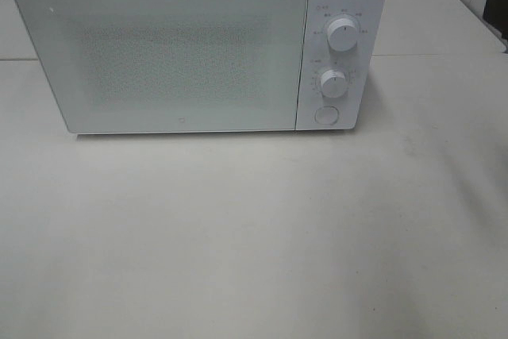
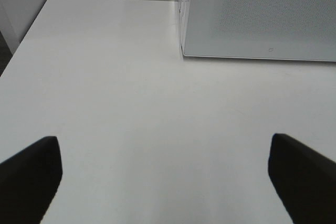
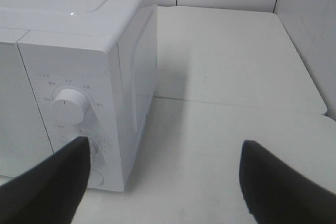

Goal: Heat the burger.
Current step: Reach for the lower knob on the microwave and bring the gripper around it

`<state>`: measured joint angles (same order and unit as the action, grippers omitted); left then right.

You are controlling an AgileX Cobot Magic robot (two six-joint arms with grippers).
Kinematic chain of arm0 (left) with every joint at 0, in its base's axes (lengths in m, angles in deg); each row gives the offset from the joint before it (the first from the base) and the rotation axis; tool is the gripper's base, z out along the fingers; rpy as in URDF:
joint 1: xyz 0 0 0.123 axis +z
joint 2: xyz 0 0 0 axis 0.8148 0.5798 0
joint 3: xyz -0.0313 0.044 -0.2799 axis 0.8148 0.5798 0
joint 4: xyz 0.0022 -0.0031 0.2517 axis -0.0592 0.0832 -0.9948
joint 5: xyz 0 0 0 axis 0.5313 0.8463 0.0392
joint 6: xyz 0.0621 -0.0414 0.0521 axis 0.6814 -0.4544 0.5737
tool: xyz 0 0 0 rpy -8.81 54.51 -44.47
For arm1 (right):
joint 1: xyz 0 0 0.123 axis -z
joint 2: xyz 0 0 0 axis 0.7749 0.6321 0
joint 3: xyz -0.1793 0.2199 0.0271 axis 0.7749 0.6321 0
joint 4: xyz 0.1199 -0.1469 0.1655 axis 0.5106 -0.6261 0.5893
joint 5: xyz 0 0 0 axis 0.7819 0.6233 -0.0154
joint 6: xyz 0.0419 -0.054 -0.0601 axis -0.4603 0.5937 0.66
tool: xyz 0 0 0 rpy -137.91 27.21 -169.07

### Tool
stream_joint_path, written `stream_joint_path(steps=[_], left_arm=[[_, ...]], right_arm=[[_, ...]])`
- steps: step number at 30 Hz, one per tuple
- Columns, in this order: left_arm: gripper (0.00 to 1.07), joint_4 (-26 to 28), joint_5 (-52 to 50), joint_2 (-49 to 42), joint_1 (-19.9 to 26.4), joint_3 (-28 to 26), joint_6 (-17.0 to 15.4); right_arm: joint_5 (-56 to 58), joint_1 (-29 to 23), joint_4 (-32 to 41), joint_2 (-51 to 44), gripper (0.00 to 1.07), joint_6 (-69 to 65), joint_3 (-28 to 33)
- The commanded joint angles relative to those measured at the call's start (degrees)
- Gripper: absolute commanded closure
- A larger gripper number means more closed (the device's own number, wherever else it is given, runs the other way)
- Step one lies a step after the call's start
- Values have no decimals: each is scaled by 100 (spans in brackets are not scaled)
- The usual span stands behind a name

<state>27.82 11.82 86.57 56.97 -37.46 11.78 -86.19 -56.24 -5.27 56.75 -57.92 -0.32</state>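
The burger is out of view in every frame. A white microwave [image 1: 190,45] stands at the back of the table with its door shut; two dials [image 1: 343,36] and a round button [image 1: 326,114] sit on its right panel. Only a bit of my right gripper shows in the exterior high view. In the left wrist view my left gripper [image 2: 165,182] is open over bare table, short of the microwave's front left corner [image 2: 184,51]. In the right wrist view my right gripper [image 3: 163,182] is open beside the microwave's right side [image 3: 142,61], near its dials [image 3: 71,106]. Nothing lies between either pair of fingers.
The white table [image 1: 254,236] stretches in front of the microwave. A seam between two tabletops [image 3: 236,106] runs behind it. A wall [image 3: 310,35] stands to the right, and a bit of my right gripper shows at the far right edge.
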Motion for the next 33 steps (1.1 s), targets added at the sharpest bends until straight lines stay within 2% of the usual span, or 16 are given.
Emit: stream_joint_path(steps=[1, 10, 11, 16, 17, 18, 19, 21, 23, 24, 25, 27, 28, 29, 31, 33], left_arm=[[6, 17, -23, -132, 0, 17, -40], [6, 17, -23, -132, 0, 17, -40], [6, 17, -23, -132, 0, 17, -40], [6, 17, -23, -132, 0, 17, -40], [6, 17, -23, -132, 0, 17, -40], [6, 17, -23, -132, 0, 17, -40], [6, 17, -23, -132, 0, 17, -40], [6, 17, -23, -132, 0, 17, -40], [6, 17, -23, -132, 0, 17, -40], [6, 17, -23, -132, 0, 17, -40], [6, 17, -23, -132, 0, 17, -40], [6, 17, -23, -132, 0, 17, -40], [6, 17, -23, -132, 0, 17, -40], [6, 17, -23, -132, 0, 17, -40], [6, 17, -23, -132, 0, 17, -40], [6, 17, -23, -132, 0, 17, -40]], right_arm=[[-1226, -6, -52, 298, 31, -52, 390], [-2676, -6, 138, 1112, 31, -6, 991], [-2871, -6, 458, 1369, 31, 138, 1071], [-3300, -189, 1169, 1805, 31, 888, 1203], [-3604, -493, 1644, 2051, 31, 1415, 1249], [-3604, -493, 1644, 2051, 31, 1415, 1249], [-4005, -888, 2108, 2315, 31, 1891, 1301], [-4154, -1054, 2303, 2418, 31, 2063, 1301], [-4641, -1644, 2945, 2779, 31, 2544, 1301], [-4641, -1644, 2945, 2779, 31, 2544, 1301], [-4950, -2017, 3312, 3019, 31, 2613, 1301], [-5099, -2194, 3484, 3123, 31, 2607, 1301], [-5363, -2498, 3804, 3300, 31, 2607, 1301], [-5363, -2498, 3804, 3300, 31, 2607, 1301], [-5586, -2945, 4372, 3547, 31, 2607, 1203], [-5609, -3083, 4549, 3615, 31, 2607, 1163]])
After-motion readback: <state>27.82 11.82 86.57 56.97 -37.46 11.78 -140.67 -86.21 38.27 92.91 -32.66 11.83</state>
